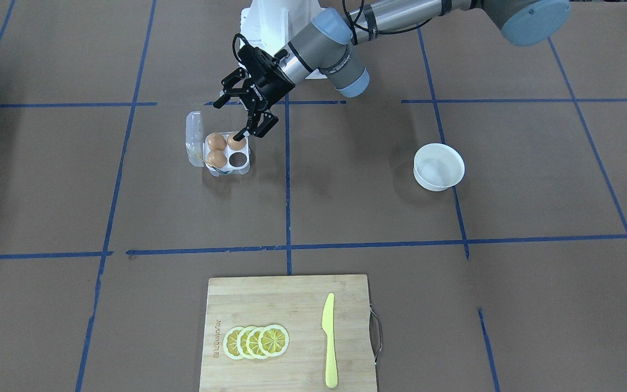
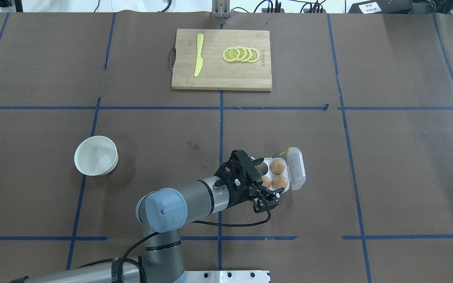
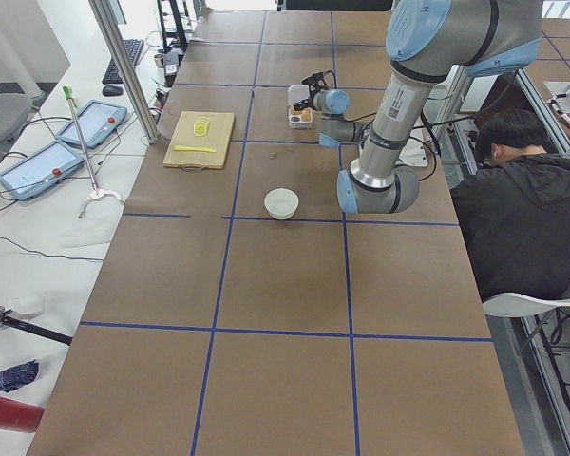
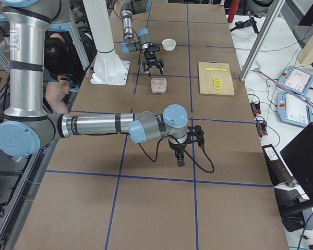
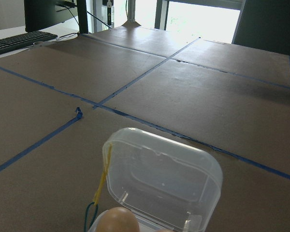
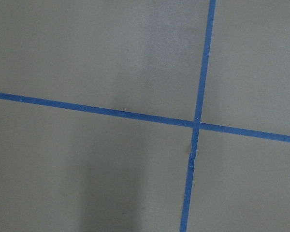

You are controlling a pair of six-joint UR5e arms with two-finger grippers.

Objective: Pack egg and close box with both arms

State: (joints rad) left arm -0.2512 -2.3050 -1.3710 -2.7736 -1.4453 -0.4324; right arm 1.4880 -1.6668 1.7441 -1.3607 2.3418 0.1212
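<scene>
One egg (image 1: pixel 235 141) sits in robot-side cell of box (image 1: pixel 229 172), straight below left gripper (image 1: pixel 230 121), jaws spread above it. Two other eggs (image 1: pixel 216 141) beside. Lid (image 1: pixel 194 136) stands open, away from left arm. Right gripper (image 4: pixel 180 159) well apart; open.

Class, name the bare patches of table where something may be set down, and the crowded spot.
Free: the wide stretch between the bowl and the box; the band between the cutting board and those two; everything to the right of the box in the overhead view. Crowded: around the box, where the left gripper hangs open over its cells.
</scene>
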